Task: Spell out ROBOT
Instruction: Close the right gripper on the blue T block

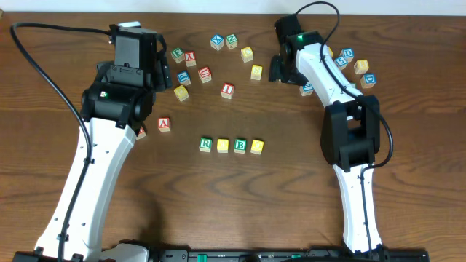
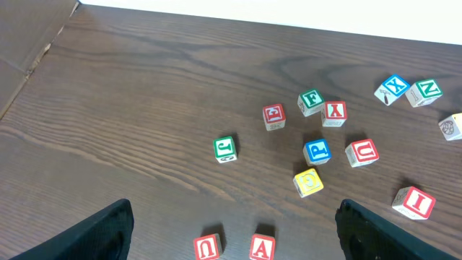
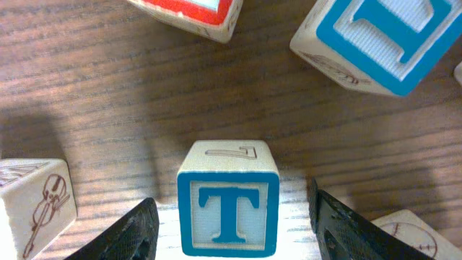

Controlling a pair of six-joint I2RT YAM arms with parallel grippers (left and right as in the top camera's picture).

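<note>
A row of blocks lies mid-table: green R, yellow O, green B and another yellow O. In the right wrist view a blue T block stands on the table between the fingers of my right gripper. The gripper is open, with a gap on each side of the block. My left gripper is open and empty, high above the table. A red U block and a red A block lie below it. The A also shows in the overhead view.
Loose blocks lie at the back left: green F, red Y, blue P, red I, blue X, green N. More blocks crowd the T: a blue one and a violin-picture one.
</note>
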